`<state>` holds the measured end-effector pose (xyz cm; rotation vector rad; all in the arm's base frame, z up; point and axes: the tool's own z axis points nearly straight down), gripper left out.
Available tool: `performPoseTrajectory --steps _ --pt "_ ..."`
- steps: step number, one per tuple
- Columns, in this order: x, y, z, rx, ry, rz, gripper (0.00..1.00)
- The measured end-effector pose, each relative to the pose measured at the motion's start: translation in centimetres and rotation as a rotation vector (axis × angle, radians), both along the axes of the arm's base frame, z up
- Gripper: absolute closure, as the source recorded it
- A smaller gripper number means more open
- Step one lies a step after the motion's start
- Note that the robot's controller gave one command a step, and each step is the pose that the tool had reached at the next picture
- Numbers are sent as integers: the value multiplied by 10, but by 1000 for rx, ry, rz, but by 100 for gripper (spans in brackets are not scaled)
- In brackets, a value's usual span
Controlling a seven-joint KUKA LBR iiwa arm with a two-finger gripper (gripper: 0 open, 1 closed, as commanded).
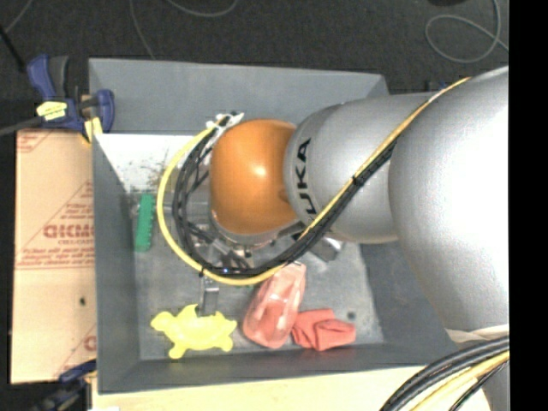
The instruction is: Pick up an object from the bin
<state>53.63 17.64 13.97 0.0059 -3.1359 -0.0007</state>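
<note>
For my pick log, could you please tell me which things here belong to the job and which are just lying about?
Job in hand: the hand; the yellow flat toy, nearest to it and so the likely pick.
Lying about: the pink pouch; the red crumpled thing; the green stick at the left.

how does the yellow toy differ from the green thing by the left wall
The yellow toy is flat and splayed, with lobes sticking out; the green bar is narrow and straight. The yellow toy lies by the lower wall of the bin, the green bar along its left wall. Both lie flat on the floor.
</note>
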Motion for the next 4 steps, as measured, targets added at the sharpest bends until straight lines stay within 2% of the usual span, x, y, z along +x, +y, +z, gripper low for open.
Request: performPoseTrajectory --steps 1,2,3,4 --pt "2 -1 4 2 -8 -4 0" --pt "-15 -27 -40 2 -11 50 0" --pt "-24 -48 -70 0 0 11 0" --pt "-47 -18 -69 3 -11 281 100"
